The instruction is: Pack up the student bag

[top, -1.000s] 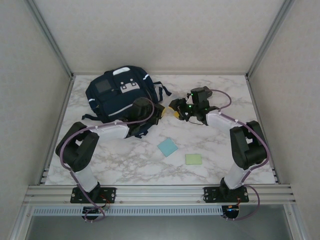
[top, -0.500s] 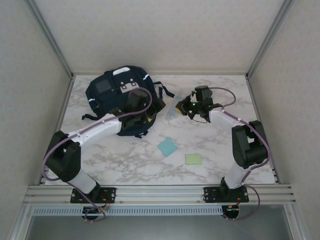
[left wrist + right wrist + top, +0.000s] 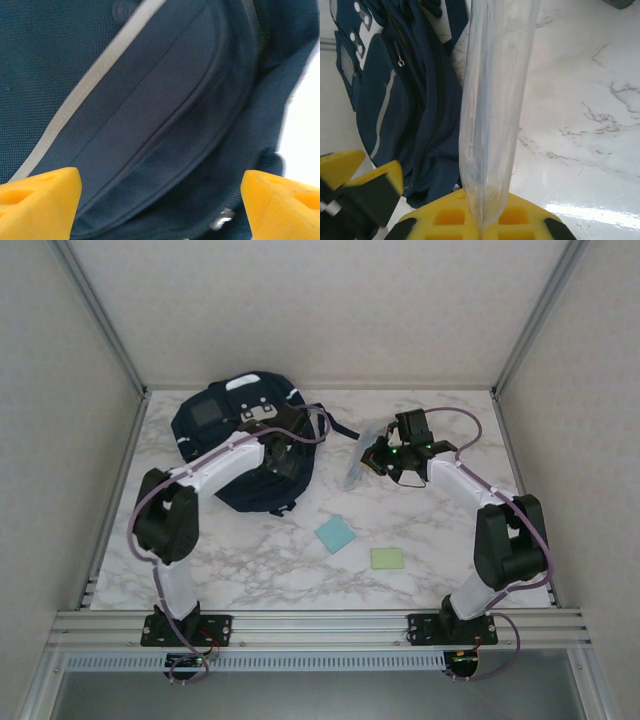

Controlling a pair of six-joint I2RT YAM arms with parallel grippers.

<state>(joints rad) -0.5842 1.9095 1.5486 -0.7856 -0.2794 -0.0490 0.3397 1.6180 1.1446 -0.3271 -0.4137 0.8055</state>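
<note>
Two grippers logged. The left gripper [image 3: 160, 202] stood spread wide directly above the large dark navy fabric backpack with thin white stripes [image 3: 225, 435]. Its yellow fingertips [image 3: 37, 200] framed a curved seam and a grey stripe. Whether they touched the fabric could not be told from the wrist view.

The backpack lay at the far-left corner of the white marble-patterned table [image 3: 450, 420], close to the left wall and the back edge. The right gripper [image 3: 481, 220] was pinching the end of a long clear plastic sleeve [image 3: 492, 100], held just beside the backpack's right side.

Bare marble lay to the right of and behind the right gripper. A small light-blue square pad [image 3: 335, 534] and a small pale-green square pad [image 3: 387, 558] lay flat nearer the arm bases, well apart from the backpack.
</note>
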